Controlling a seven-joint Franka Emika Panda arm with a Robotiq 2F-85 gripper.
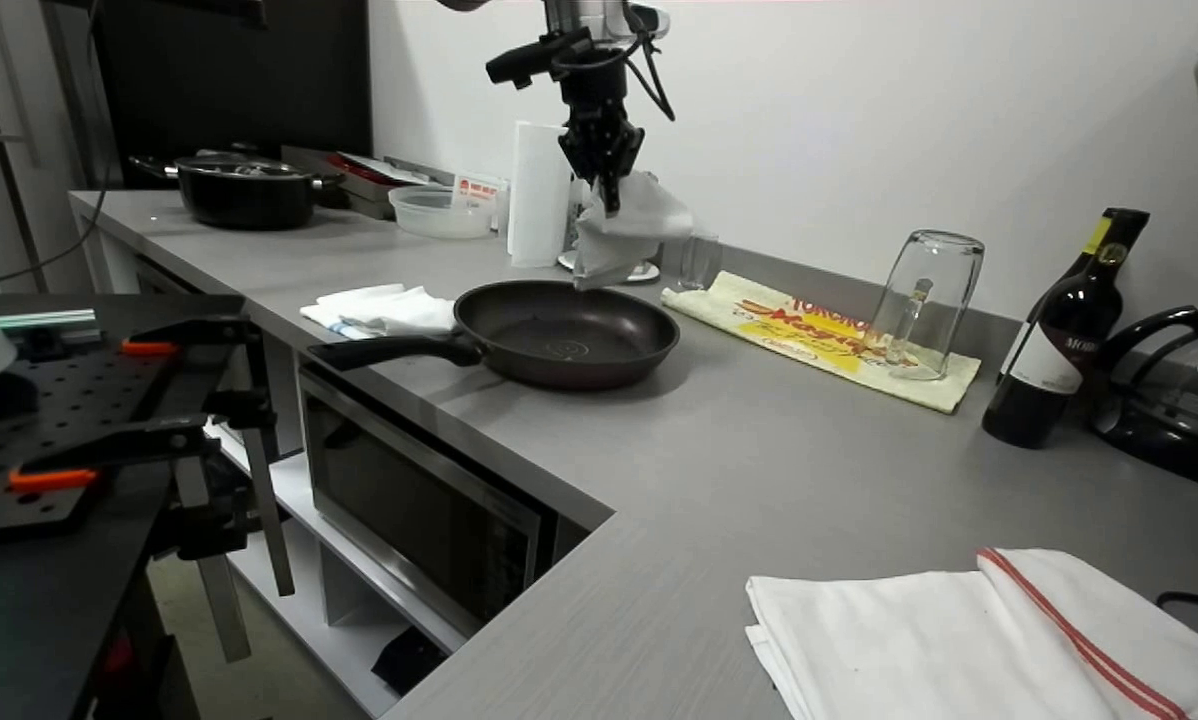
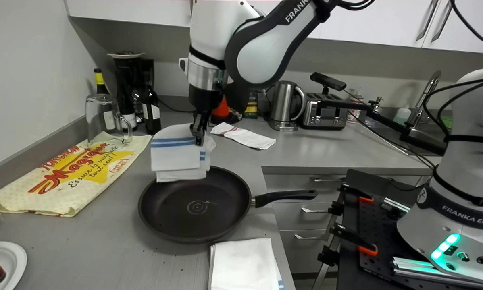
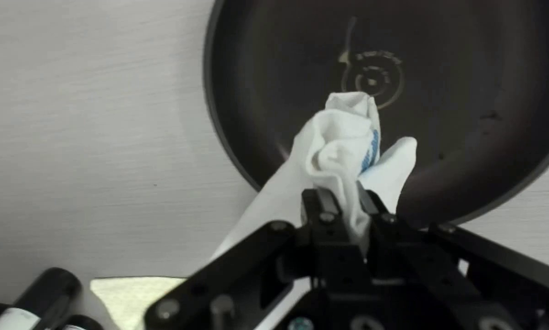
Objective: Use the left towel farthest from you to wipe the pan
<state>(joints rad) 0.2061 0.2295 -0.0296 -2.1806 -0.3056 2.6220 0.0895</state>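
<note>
My gripper (image 1: 611, 205) is shut on a white towel with blue stripes, pinched into folds between the fingers; the gripper also shows in an exterior view (image 2: 199, 141) and the wrist view (image 3: 342, 201). The towel (image 2: 175, 155) hangs over the pan's wall-side rim; it also shows in an exterior view (image 1: 634, 225) and the wrist view (image 3: 343, 133). Whether it touches the pan is unclear. The black pan (image 2: 193, 219) sits on the counter, also in an exterior view (image 1: 559, 350) and the wrist view (image 3: 421, 55). Dark specks lie in the pan.
A folded white towel (image 2: 243, 266) lies beside the pan, near its handle (image 2: 286, 196). A red-striped towel (image 1: 909, 645) lies farther along the counter. A yellow printed cloth (image 2: 84, 173) bears an upturned glass mug (image 2: 104, 117) by the wall. A wine bottle (image 1: 1059, 340) stands beyond.
</note>
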